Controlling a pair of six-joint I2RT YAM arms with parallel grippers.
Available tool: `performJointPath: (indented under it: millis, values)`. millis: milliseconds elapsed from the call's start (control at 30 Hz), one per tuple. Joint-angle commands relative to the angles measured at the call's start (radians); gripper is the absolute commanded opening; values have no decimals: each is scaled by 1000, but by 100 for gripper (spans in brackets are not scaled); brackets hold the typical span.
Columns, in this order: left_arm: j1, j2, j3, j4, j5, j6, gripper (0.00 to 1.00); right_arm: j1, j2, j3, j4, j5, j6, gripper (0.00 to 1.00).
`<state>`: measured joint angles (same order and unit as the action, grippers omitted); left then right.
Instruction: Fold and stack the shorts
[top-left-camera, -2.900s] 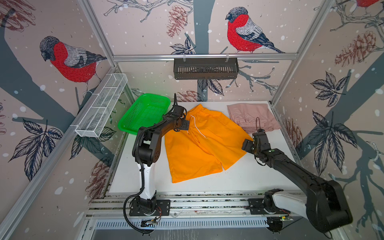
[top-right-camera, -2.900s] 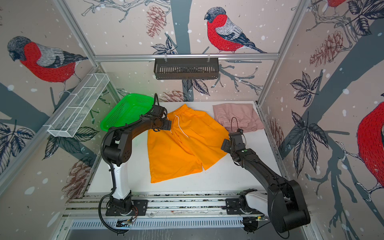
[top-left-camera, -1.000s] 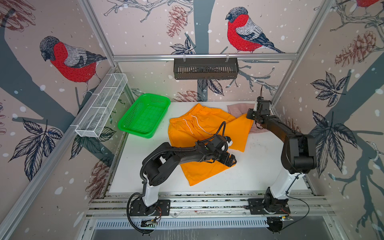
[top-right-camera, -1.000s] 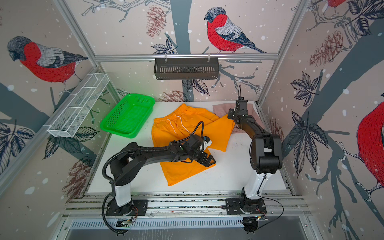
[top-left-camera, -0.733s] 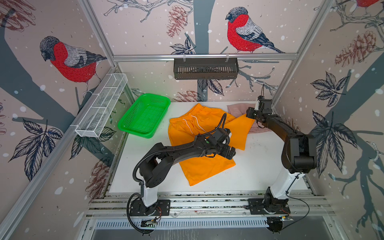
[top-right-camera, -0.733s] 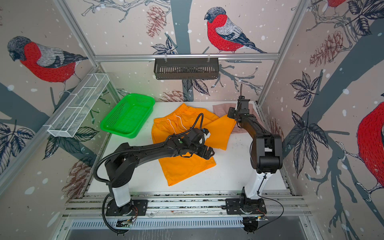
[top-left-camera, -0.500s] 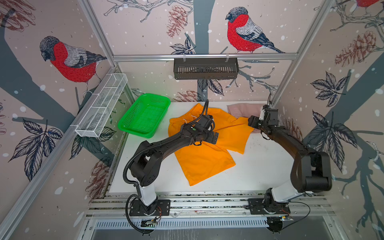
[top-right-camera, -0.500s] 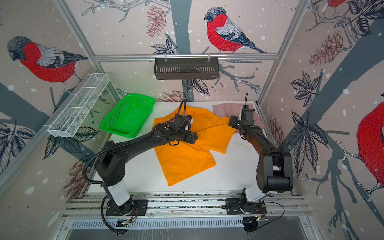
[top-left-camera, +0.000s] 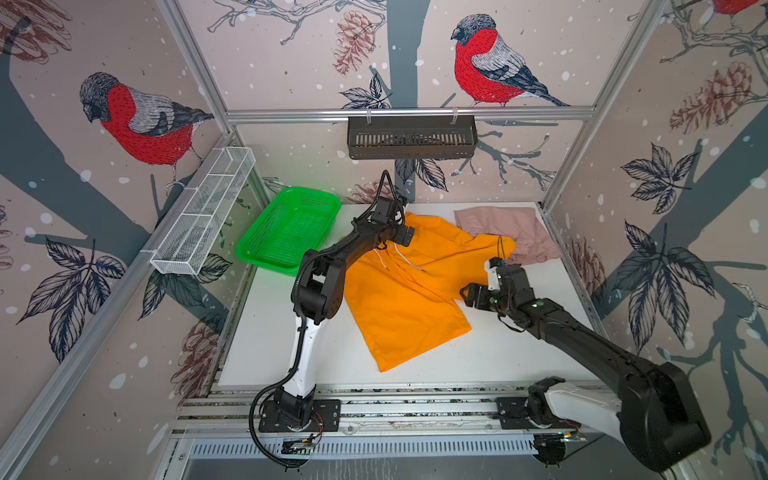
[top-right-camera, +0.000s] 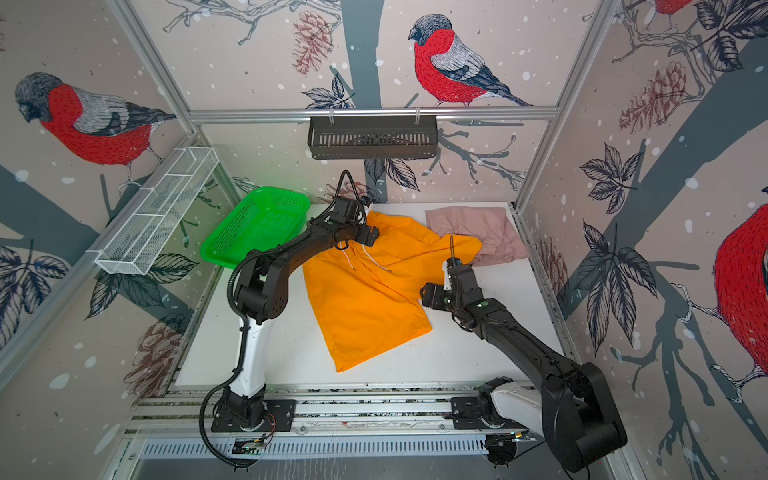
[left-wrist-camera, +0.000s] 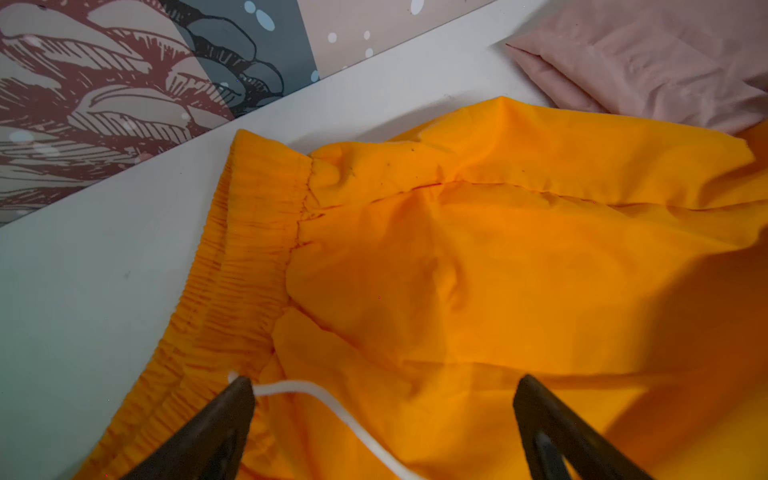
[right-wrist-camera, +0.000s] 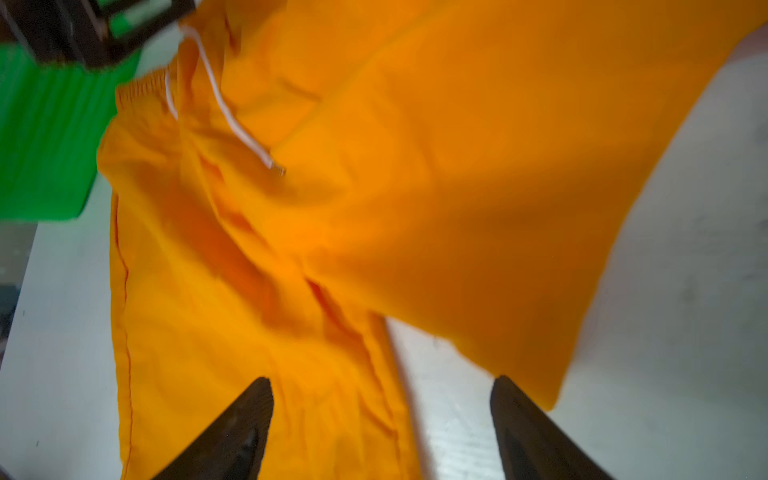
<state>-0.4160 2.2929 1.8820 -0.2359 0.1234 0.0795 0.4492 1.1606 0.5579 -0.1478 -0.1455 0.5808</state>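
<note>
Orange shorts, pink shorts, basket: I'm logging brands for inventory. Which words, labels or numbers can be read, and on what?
None can be read. The orange shorts, pink shorts and green basket show no print or tag; the walls carry drawings of birds, pinecones, leaves and branches.

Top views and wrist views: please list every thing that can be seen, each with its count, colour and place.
orange shorts: one, bright orange, middle of table, partly folded
drawstring: one, white, at the orange waistband
pink shorts: one, dusty pink, far right corner of table
mesh basket: one, green, far left of table
wire shelf: one, white, on left wall
slotted rack: one, black, hung on back rail
table: one, white, under the shorts
left gripper: one, black, open, over the orange waistband
right gripper: one, black, open, at the orange shorts' right edge
</note>
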Motion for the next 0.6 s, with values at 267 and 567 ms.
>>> performJointPath:
  millis: [267, 567]
  values:
    - [49, 190, 192, -41, 29, 26, 97, 197, 151, -53, 18, 99, 151, 69]
    - [97, 231, 221, -158, -174, -69, 97, 171, 142, -41, -55, 154, 129, 9]
